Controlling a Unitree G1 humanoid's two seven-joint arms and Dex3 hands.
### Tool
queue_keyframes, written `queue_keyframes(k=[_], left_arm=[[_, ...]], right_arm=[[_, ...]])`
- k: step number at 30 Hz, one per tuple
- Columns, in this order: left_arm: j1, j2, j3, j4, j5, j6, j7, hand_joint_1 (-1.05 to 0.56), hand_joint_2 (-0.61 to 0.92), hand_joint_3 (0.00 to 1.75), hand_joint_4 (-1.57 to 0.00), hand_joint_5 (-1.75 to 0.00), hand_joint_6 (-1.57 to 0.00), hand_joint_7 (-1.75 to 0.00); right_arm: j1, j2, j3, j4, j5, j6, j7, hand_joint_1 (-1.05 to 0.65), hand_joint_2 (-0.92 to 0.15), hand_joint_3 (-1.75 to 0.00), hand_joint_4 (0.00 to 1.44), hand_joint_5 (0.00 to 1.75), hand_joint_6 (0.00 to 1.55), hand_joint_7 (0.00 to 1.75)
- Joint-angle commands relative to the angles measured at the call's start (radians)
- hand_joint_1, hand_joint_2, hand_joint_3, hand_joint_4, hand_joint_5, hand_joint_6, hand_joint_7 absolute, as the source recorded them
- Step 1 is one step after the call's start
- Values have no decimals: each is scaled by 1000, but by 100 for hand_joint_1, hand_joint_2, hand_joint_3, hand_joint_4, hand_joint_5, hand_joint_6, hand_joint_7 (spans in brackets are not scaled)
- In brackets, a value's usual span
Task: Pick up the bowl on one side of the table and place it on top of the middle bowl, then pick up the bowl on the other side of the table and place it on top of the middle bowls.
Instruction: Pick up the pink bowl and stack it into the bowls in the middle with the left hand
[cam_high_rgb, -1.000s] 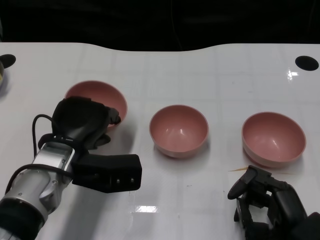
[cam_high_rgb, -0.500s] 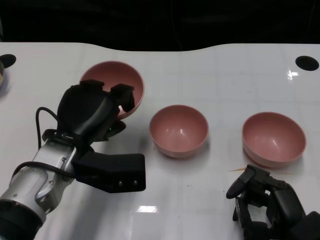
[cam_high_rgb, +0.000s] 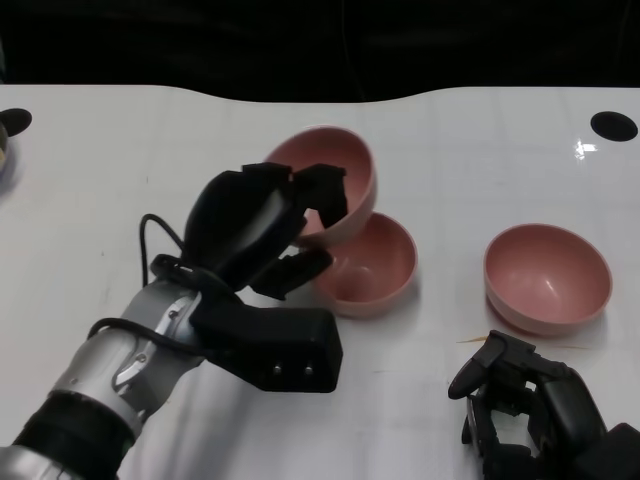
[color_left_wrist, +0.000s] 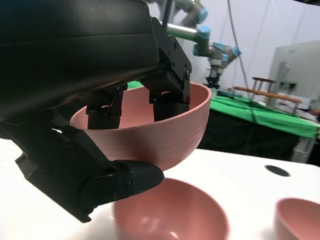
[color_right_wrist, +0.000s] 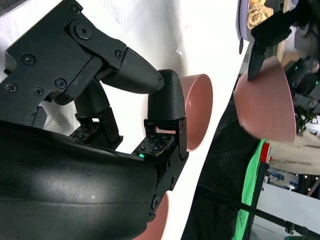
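The left hand (cam_high_rgb: 262, 228) has the carried bowl (cam_high_rgb: 335, 172) up in the air, fingers hooked over its rim and thumb under its outer wall, bowl tipped toward the left side of the bench (cam_high_rgb: 120, 150). It hangs just over the far-left rim of the middle bowl (cam_high_rgb: 372, 268), not centred over it, so the drop point lies a little toward the bench's right and near edges from the fingers (my read from the head view). The left wrist view puts the middle bowl directly below with a clear gap between them. The right bowl (cam_high_rgb: 547, 275) sits untouched toward the right edge, nearest the right hand (cam_high_rgb: 530, 410), whose fingers are curled in with nothing in them. Hidden: the near-left rim of the middle bowl behind the left hand, and most of the right hand is cut off at the picture's edge
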Motion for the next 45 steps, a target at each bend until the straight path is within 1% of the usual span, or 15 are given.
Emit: queue_keyframes(k=[1, 4, 9, 14, 16, 18, 19, 21, 24, 25, 28, 30, 34, 40, 45], left_arm=[[-25, -21, -16, 23, 4, -17, -13, -21, 42, 123, -91, -175, -74, -174], [-31, -47, -38, 35, 17, -2, -34, -24, 43, 123, -91, -175, -73, -173], [-43, -63, -69, 59, 49, 11, -50, -25, 52, 109, -88, -175, -69, -175], [-57, -48, -101, 51, 102, 48, -84, -24, 55, 110, -88, -175, -68, -174], [-66, -30, -123, 27, 150, 83, -112, -25, 56, 107, -84, -175, -67, -168], [-70, -16, -144, -2, 200, 124, -133, -28, 65, 82, -79, -170, -76, -123], [-68, -10, -151, -16, 221, 138, -134, -30, 72, 65, -80, -162, -83, -97], [-65, 0, -161, -46, 253, 164, -153, -34, 87, 32, -80, -115, -92, -49], [-56, 12, -172, -116, 282, 221, -247, -48, 92, 30, -63, -63, -73, -12], [-51, 14, -173, -137, 288, 234, -263, -53, 92, 30, -57, -55, -66, -6], [-36, 24, -177, -187, 307, 255, -297, -66, 92, 33, -42, -38, -49, -1], [-28, 32, -175, -212, 304, 257, -323, -78, 92, 49, -25, -28, -33, 0], [-16, 44, -160, -242, 260, 234, -374, -90, 92, 64, -7, -21, -15, 0], [9, 64, -135, -277, 225, 222, -380, -101, 92, 73, 0, -8, -3, -1], [65, 100, -83, -343, 179, 214, -374, -100, 92, 69, 0, -3, -2, -1]], right_arm=[[8, -9, -5, -10, 2, -2, -5, -49, -31, -148, 87, 162, 76, 147], [11, -9, -3, -12, 2, 0, -5, -50, -31, -148, 88, 161, 76, 148], [12, -7, 0, -19, 7, 7, -3, -50, -31, -148, 88, 161, 76, 148], [11, -8, 0, -19, 4, 8, -5, -50, -32, -147, 88, 161, 76, 148], [12, -8, 0, -20, 3, 8, -6, -51, -33, -146, 87, 162, 76, 148], [13, -9, 0, -23, -1, 9, -9, -50, -33, -147, 87, 162, 76, 148], [14, -10, 1, -23, -2, 8, -9, -50, -33, -147, 87, 162, 76, 148], [14, -9, 1, -24, 1, 8, -7, -50, -33, -147, 87, 163, 76, 148], [16, -8, 1, -29, 3, 17, -7, -51, -33, -147, 88, 162, 77, 147], [16, -7, 2, -30, 3, 18, -7, -51, -33, -147, 88, 162, 77, 147], [17, -6, 3, -32, 10, 23, -2, -50, -32, -147, 89, 160, 77, 147], [17, -6, 3, -32, 8, 25, -3, -50, -32, -148, 88, 160, 77, 147], [20, -6, 4, -41, 11, 37, -1, -49, -31, -149, 88, 160, 76, 147], [24, -7, 4, -49, 13, 41, 4, -48, -30, -151, 87, 160, 75, 149], [26, -6, 4, -52, 15, 38, 6, -49, -32, -147, 87, 160, 75, 150]])
